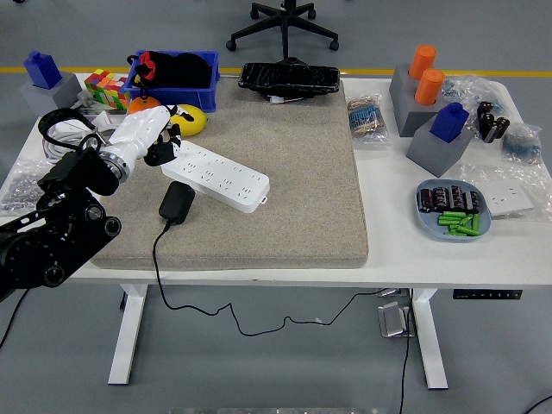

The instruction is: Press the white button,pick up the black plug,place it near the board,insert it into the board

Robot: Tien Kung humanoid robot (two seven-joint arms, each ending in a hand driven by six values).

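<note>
The black plug (pixel 177 203) lies on the grey mat (pixel 293 172) just beside the white board (pixel 220 175); it looks light and rigid, trailed by a limp cord, best pinched across its flat sides. The left robot hand (pixel 153 138) hovers at the board's far end, fingers loosely curled, holding nothing. The bench (pixel 388 250) is cluttered at both ends.

No legible text, label, brand, number or sign appears on any surface in the head view. The white power strip (pixel 219 176) shows only socket openings, and any marking on its casing is too small to resolve. The clear bags (pixel 369 118) of parts and the control panel (pixel 487 294) under the table edge carry faint marks that cannot be read.
</note>
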